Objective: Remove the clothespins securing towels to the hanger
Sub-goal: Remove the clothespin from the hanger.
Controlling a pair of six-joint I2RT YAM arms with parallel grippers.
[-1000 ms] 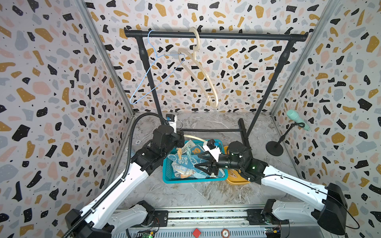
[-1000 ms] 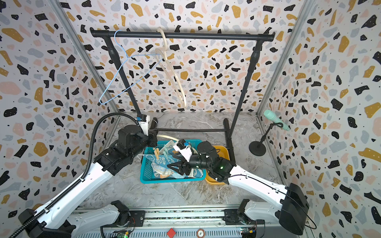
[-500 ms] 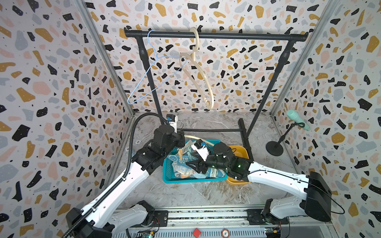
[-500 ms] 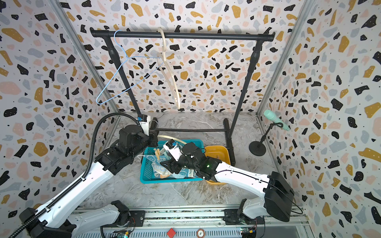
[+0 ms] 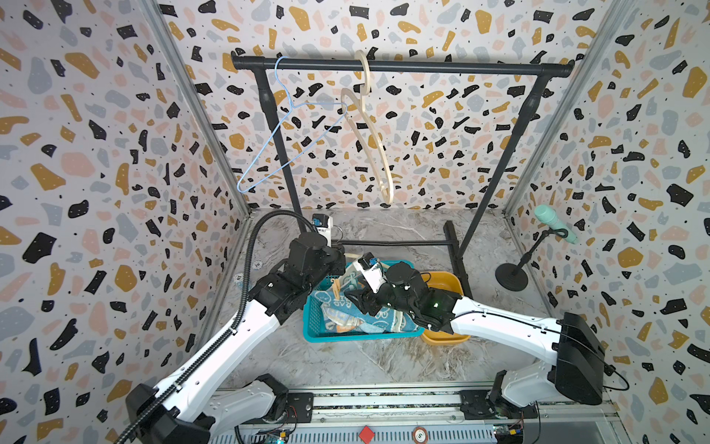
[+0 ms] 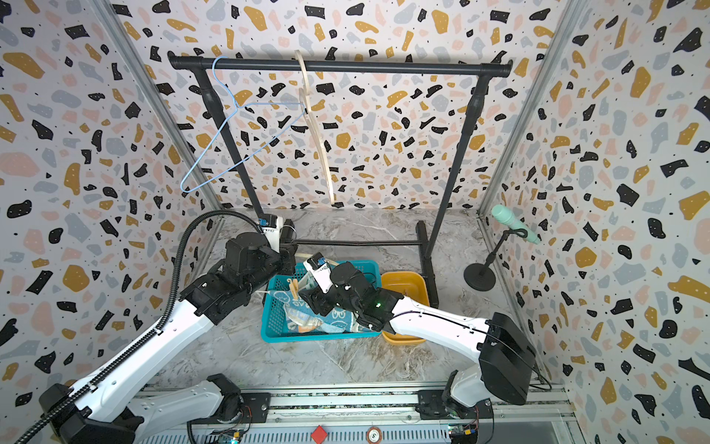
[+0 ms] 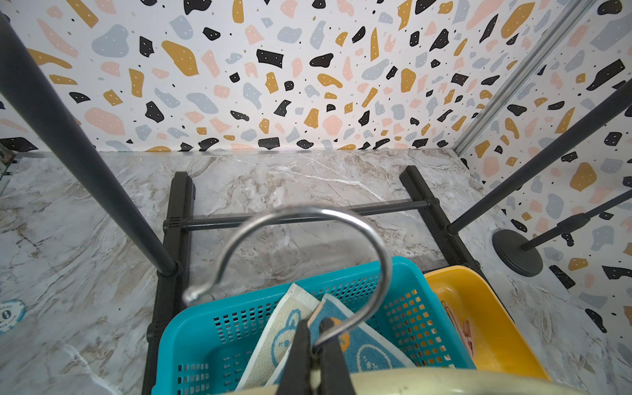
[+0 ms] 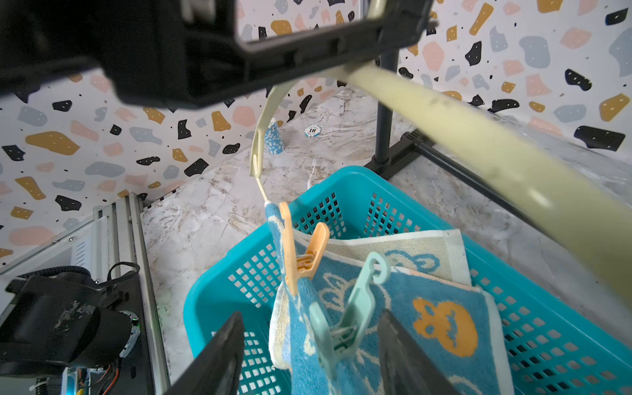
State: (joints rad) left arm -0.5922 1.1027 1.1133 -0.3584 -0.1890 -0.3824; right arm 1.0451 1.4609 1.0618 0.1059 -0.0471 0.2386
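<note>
Our right pincer (image 8: 310,314) has swung in, spread, straddling the mint clothespin (image 8: 345,318); contact unclear. Our left pincer (image 7: 315,328) pinches the hanger hook (image 7: 301,209); squeeze next, we judge.

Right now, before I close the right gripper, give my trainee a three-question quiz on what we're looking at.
1. True or false: the left gripper is shut on the hanger's metal hook.
2. What colour is the clothespin standing between the open fingers of the right gripper? A. peach B. mint C. pink
3. Fill in: the bin beside the teal basket is coloured ____.

Key: 1 true; 2 B; 3 yellow.
</note>
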